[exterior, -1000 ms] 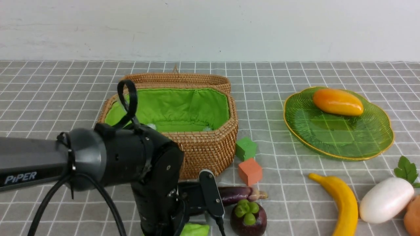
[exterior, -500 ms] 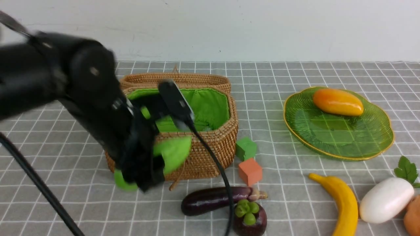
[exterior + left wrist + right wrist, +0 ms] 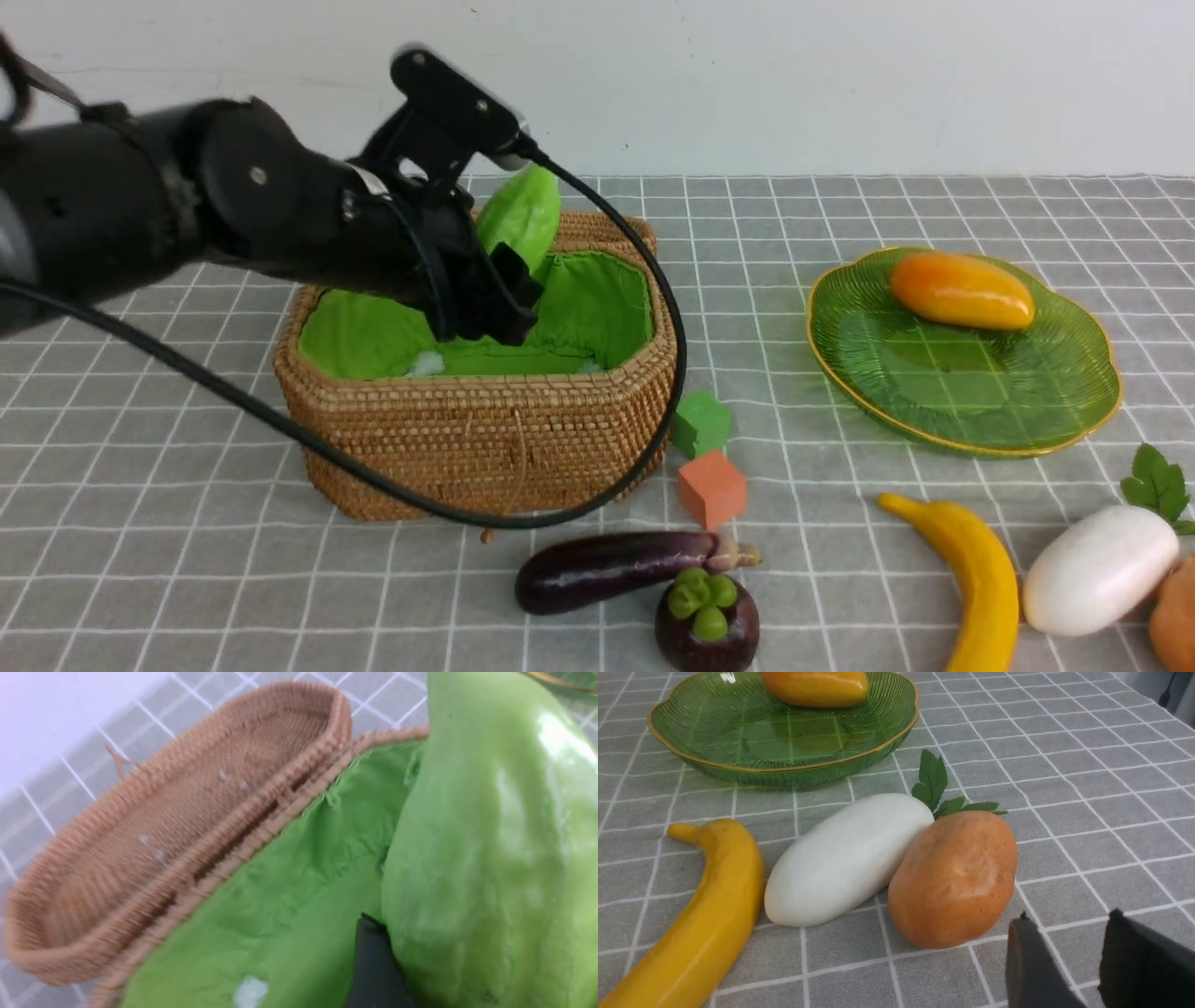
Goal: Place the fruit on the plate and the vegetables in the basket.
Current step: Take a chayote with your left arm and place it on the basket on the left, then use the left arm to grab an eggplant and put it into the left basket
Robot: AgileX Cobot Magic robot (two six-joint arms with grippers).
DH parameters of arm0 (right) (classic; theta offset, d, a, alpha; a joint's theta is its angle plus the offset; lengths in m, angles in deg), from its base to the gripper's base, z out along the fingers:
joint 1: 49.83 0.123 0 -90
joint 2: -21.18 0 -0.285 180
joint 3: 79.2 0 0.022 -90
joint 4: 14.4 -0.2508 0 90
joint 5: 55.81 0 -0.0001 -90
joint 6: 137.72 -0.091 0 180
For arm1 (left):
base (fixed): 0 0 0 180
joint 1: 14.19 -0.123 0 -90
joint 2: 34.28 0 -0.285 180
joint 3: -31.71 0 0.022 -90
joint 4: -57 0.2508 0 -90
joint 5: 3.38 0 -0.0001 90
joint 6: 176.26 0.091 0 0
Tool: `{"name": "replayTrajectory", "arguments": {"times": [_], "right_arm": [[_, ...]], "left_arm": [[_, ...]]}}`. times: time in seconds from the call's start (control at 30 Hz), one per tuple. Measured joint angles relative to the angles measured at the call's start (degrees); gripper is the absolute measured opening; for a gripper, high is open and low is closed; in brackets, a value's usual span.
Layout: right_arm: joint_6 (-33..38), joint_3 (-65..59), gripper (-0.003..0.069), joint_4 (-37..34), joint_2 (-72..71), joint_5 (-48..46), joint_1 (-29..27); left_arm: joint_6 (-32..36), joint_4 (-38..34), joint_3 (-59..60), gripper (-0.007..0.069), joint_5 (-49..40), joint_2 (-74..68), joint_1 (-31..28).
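My left gripper point(image 3: 509, 254) is shut on the light green gourd point(image 3: 521, 217) point(image 3: 490, 849) and holds it tilted above the open basket point(image 3: 485, 439), over its green lining point(image 3: 289, 882). The mango point(image 3: 962, 290) lies on the green plate point(image 3: 962, 383). On the cloth in front lie the eggplant point(image 3: 597, 569), mangosteen point(image 3: 707, 621), banana point(image 3: 980, 579), radish point(image 3: 1097, 569) and potato point(image 3: 1174, 616). My right gripper point(image 3: 1069, 926) is open and empty, just beside the potato point(image 3: 955, 877); it is out of the front view.
A green cube point(image 3: 698, 422) and an orange cube point(image 3: 711, 487) sit right of the basket. The basket's woven lid point(image 3: 187, 826) lies open behind it. My left arm's cable point(image 3: 653, 280) loops down in front of the basket. A white wall bounds the back.
My left arm has risen from the table's front edge with the gourd and swung back over the basket. The eggplant and mangosteen are uncovered now. Nothing else moved.
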Motion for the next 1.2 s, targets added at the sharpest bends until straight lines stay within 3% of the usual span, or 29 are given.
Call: {"name": "replayTrajectory", "arguments": {"times": [0.17, 0.23, 0.3, 0.4, 0.53, 0.83, 0.97, 1.2], "right_arm": [[0.00, 0.00, 0.0242, 0.00, 0.00, 0.00, 0.00], [0.00, 0.00, 0.0242, 0.00, 0.00, 0.00, 0.00], [0.00, 0.00, 0.0242, 0.00, 0.00, 0.00, 0.00], [0.00, 0.00, 0.0242, 0.00, 0.00, 0.07, 0.00], [0.00, 0.00, 0.0242, 0.00, 0.00, 0.07, 0.00], [0.00, 0.00, 0.0242, 0.00, 0.00, 0.07, 0.00], [0.00, 0.00, 0.0242, 0.00, 0.00, 0.07, 0.00], [0.00, 0.00, 0.0242, 0.00, 0.00, 0.01, 0.00]], "left_arm": [[0.00, -1.76, 0.00, 0.0502, -1.00, -2.70, -0.06], [0.00, -2.10, 0.00, 0.0602, -2.29, -2.86, -0.06], [0.00, -2.30, 0.00, 0.0646, -2.80, -2.80, -0.06], [0.00, -2.39, 0.00, 0.0664, -3.90, -2.34, -0.06], [0.00, -2.33, 0.00, 0.0645, -7.39, -0.59, -0.06], [0.05, -3.48, 0.00, 0.0479, -24.10, 11.22, 5.33], [0.89, -3.06, 0.00, 0.0456, -25.20, 10.56, 10.30], [0.76, 6.94, 0.00, 0.0454, -20.43, 0.35, 17.18]]}}
